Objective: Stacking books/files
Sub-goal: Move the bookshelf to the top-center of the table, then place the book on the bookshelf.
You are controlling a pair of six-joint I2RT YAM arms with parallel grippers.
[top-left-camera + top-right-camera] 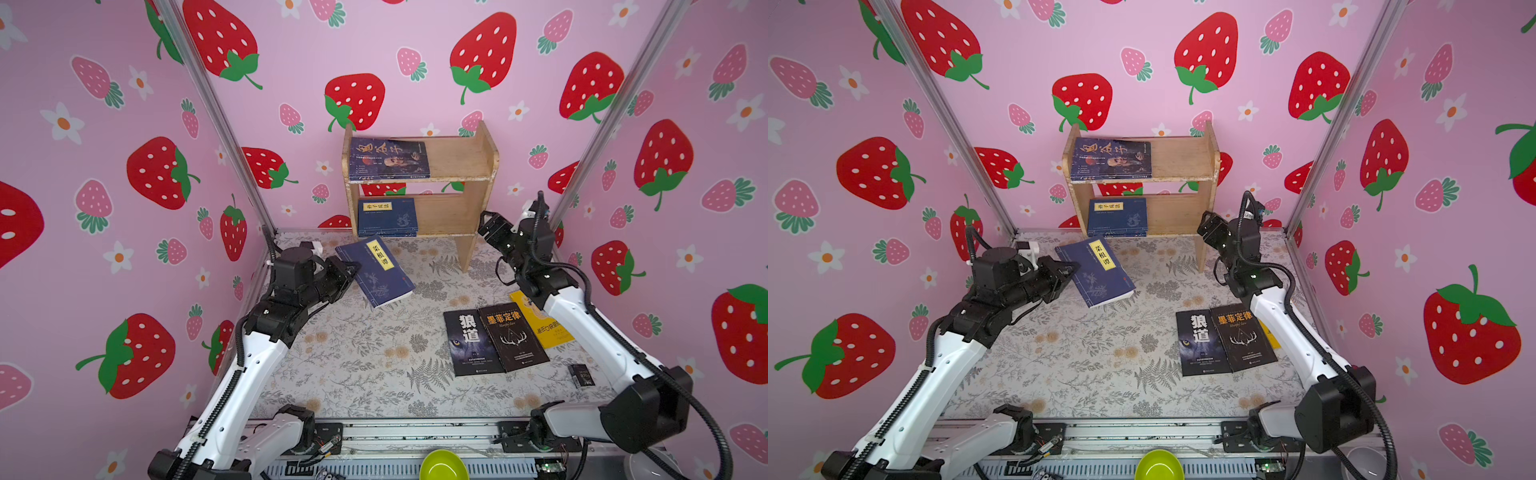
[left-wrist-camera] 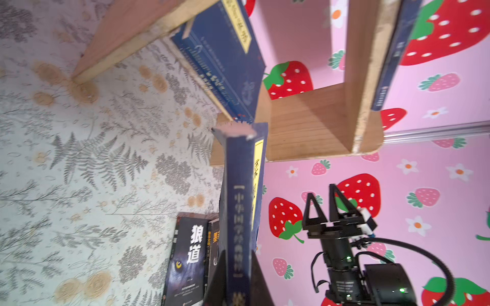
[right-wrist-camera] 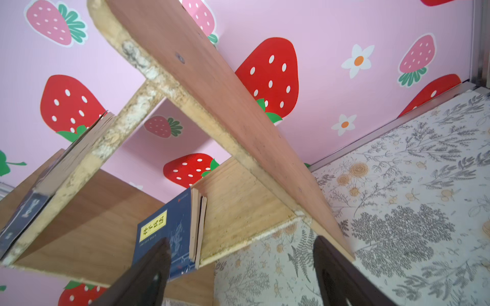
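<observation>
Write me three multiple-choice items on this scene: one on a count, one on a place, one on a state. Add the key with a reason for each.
1. How many black books lie on the table?
A. one
B. two
C. three

2. Where at the wooden shelf does the blue portrait book lie?
A. on the lower board
B. on the table in front of it
C. on the upper board

3. What state is the left pincer in?
A. shut on the navy book with the yellow label
B. open and empty
C. shut on a black book

Key:
1 B: both top views show two black covers lying side by side.
2 C: it lies flat on the upper board, cover up.
3 A: the book hangs tilted above the table, clamped at its edge.
</observation>
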